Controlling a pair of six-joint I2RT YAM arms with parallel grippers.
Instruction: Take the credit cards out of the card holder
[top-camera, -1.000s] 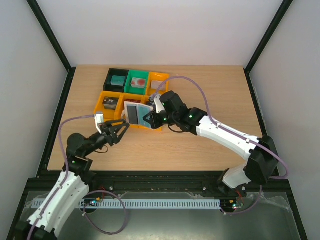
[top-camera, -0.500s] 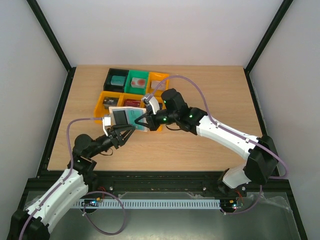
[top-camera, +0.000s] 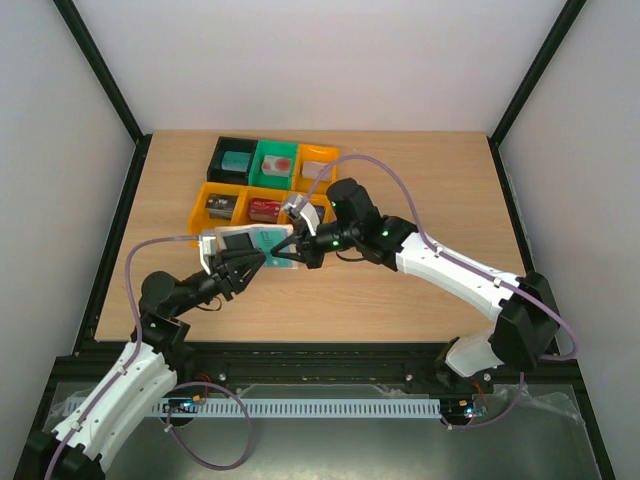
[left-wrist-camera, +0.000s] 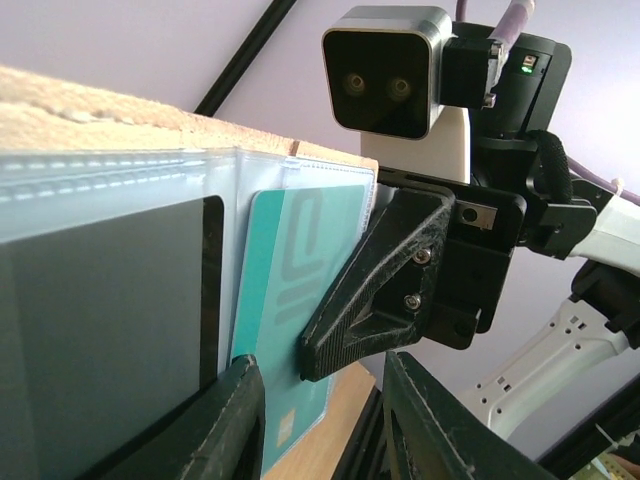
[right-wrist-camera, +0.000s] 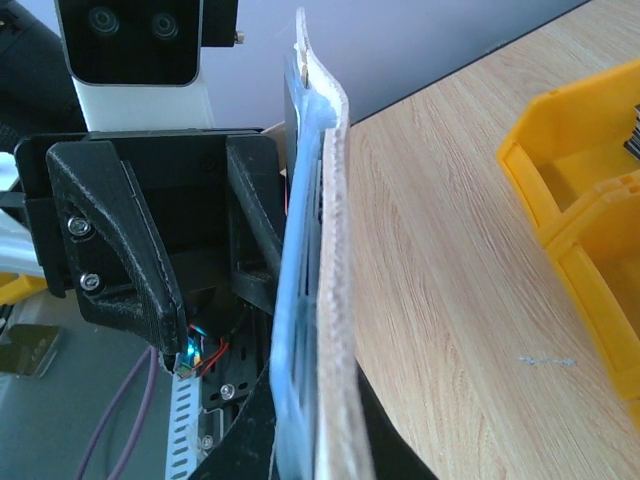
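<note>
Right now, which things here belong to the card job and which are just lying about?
Job: tan card holder, teal card in it, left gripper, right gripper gripping the holder.
Lying about: orange bins, green bin, black bin.

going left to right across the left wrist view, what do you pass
dark panel behind the clear sleeve of the card holder → teal card → right end effector clamped on the holder → white link of the right arm
</note>
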